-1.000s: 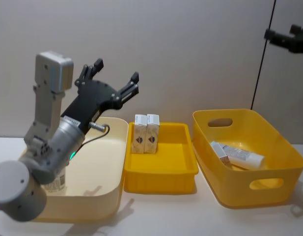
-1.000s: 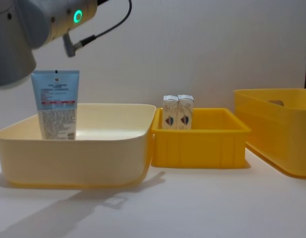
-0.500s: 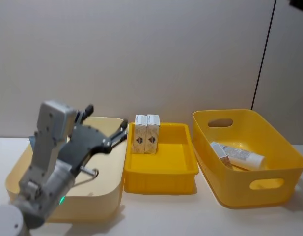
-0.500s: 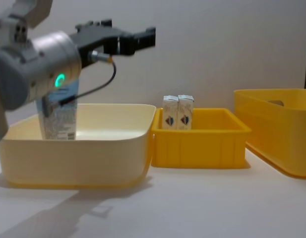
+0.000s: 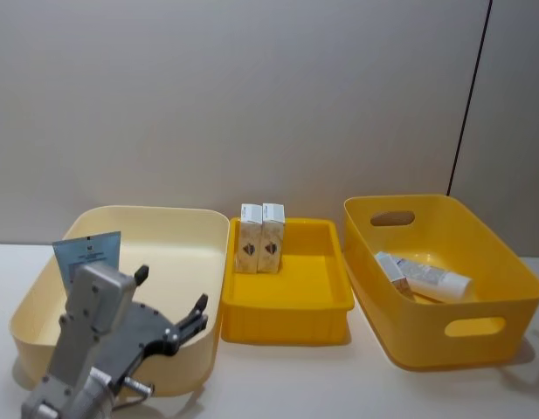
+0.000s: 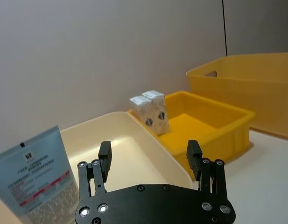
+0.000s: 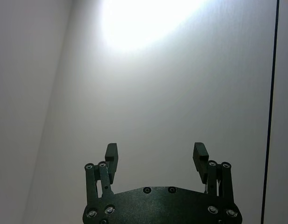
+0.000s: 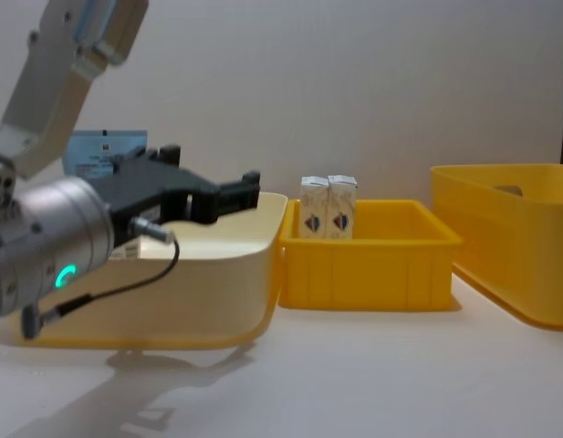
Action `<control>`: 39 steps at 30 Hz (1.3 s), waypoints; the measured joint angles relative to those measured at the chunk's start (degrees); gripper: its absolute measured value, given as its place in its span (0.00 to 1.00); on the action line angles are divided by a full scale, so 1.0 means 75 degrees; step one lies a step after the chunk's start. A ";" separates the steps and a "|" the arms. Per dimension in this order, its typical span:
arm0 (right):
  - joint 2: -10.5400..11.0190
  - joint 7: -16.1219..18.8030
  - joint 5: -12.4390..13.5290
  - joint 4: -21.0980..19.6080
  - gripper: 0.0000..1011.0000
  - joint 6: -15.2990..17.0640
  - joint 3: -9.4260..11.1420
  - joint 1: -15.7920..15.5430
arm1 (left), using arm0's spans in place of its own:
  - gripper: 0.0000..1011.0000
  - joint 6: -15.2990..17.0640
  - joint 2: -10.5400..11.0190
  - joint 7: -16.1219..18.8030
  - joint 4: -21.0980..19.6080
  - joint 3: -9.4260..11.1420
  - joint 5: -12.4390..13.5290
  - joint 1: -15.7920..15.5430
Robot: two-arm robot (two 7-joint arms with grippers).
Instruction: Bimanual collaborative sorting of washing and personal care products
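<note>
While its right pincer (image 7: 155, 154) hangs spread and empty before a bare wall (image 7: 50, 93), the robot's left pincer (image 5: 170, 292) sits low, jaws wide and holding nothing, at the near side of the cream bin (image 5: 147, 210) just left of the tray (image 5: 291, 305). A blue tube (image 5: 87, 253) stands upright in that bin, on the side far from the tray. Two cartons (image 5: 260, 237) stand together in the tray's back left corner, and a second tube (image 5: 433, 281) lies in the deep bin (image 5: 505, 292) right of the tray.

An item in the deep bin looks the likely next pick. Done well, the right pincer would come down inside the bin's rim, square its jaws to the item's sides and close on the body, clear of the item beside it. A straight lift should clear the rim before any travel toward the tray. Room is tight on the items' side toward the tray, where the bin wall is near. Away from the tray the bin floor is bare. A low crossing risks clipping the cartons.
</note>
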 joint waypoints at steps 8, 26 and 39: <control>-0.0004 -0.0079 -0.0018 -0.0061 0.99 -0.0015 -0.0051 -0.0132 | 0.99 0.0065 0.0201 0.0178 -0.0113 0.0114 0.0027 0.0236; -0.0066 -0.1026 -0.0343 -0.0619 0.99 -0.0284 -0.0546 -0.1385 | 0.99 0.0071 0.0220 0.0191 -0.0120 0.0115 0.0029 0.0254; -0.0116 -0.1822 -0.0598 -0.1101 0.99 -0.0506 -0.0963 -0.2438 | 0.99 0.0069 0.0220 0.0190 -0.0119 0.0113 0.0028 0.0254</control>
